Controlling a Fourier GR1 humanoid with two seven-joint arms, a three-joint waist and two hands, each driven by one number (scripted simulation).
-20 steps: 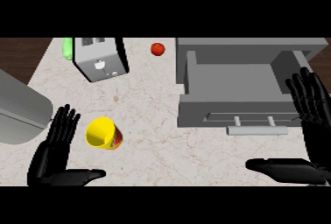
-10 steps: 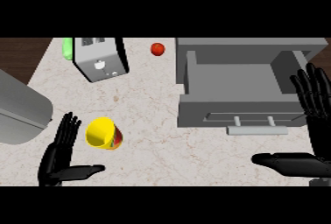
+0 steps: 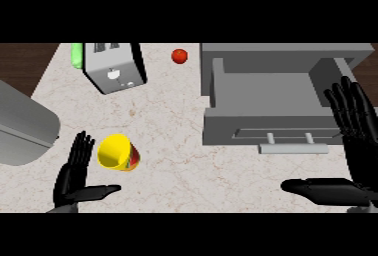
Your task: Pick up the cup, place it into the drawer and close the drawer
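Left robot hand: seen at lower left, fingers straight and spread, pointing away from the robot, thumb held out to the side. Nothing is held in it.

Yellow cup: found on the marbled surface, just to the right of the left robot hand's fingertips. It is upright, with its mouth turned up. A red and green patch is seen on its lower right side. Whether the fingers touch it cannot be told.

Right robot hand: seen at the right edge, fingers straight and spread, thumb stretched out to the left. Nothing is held. Its fingertips lie over the right edge of the drawer.

Grey drawer: standing open at upper right, well apart from the cup. Its bar handle is seen at the near front.

A silver toaster is noted at upper left, with a green object just behind it. A small red round fruit lies between toaster and drawer. A large grey rounded object is cut off by the left edge.
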